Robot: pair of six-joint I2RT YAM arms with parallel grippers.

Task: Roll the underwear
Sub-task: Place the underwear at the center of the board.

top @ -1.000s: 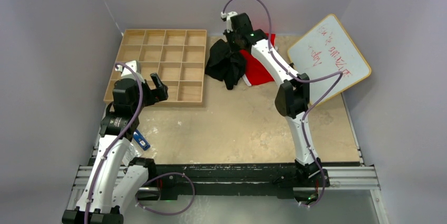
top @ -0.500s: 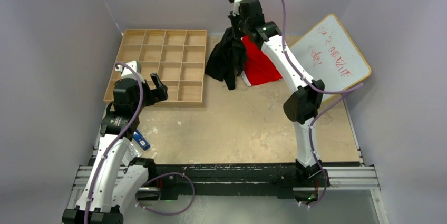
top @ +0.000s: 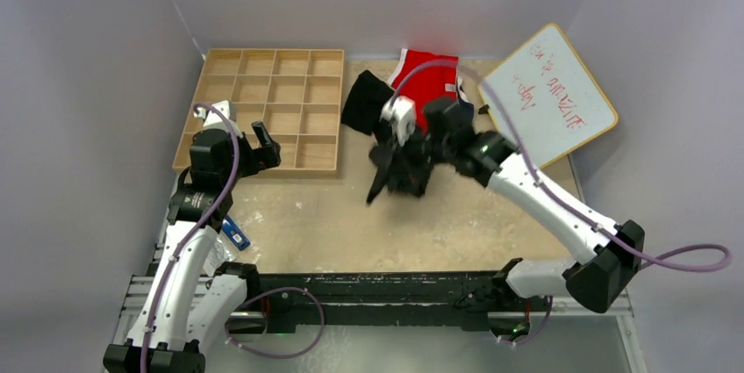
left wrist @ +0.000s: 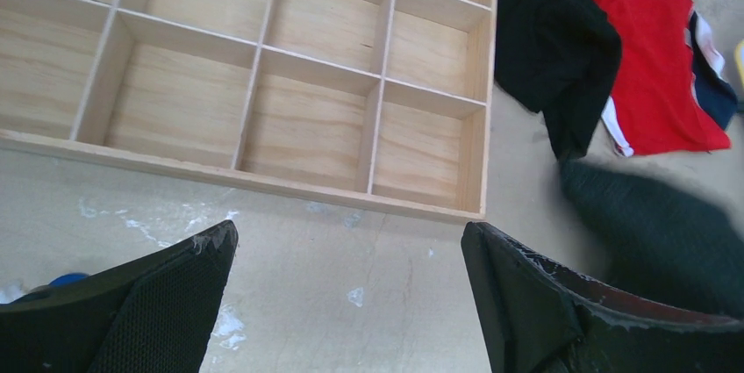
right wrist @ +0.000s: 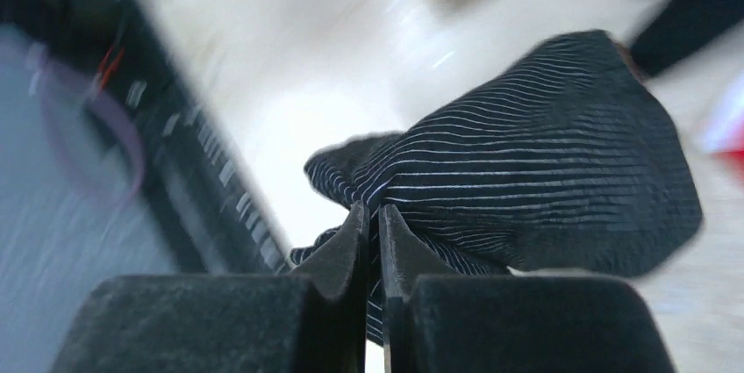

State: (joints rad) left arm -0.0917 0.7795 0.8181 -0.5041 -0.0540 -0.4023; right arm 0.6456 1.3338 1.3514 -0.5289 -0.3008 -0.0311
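Note:
My right gripper (top: pixel 405 159) is shut on a finely ribbed black underwear (right wrist: pixel 544 189), pinching a fold of it between its fingertips (right wrist: pixel 373 219). That piece (top: pixel 399 175) hangs bunched over the middle of the table. A second black underwear (top: pixel 364 103) lies beside the tray's far right corner, also in the left wrist view (left wrist: pixel 548 48). My left gripper (top: pixel 263 147) stands open over bare table just in front of the tray, with nothing between its fingers (left wrist: pixel 518 290).
A wooden grid tray (top: pixel 263 162) fills the far left. Red briefs with white trim (top: pixel 430 83) lie at the back centre. A whiteboard (top: pixel 548 96) leans at the far right. A small blue object (top: pixel 234 233) lies near the left arm.
My right arm has swung from the back of the table toward the centre, carrying the ribbed black underwear off the pile. The red briefs now lie uncovered. The left arm has not moved.

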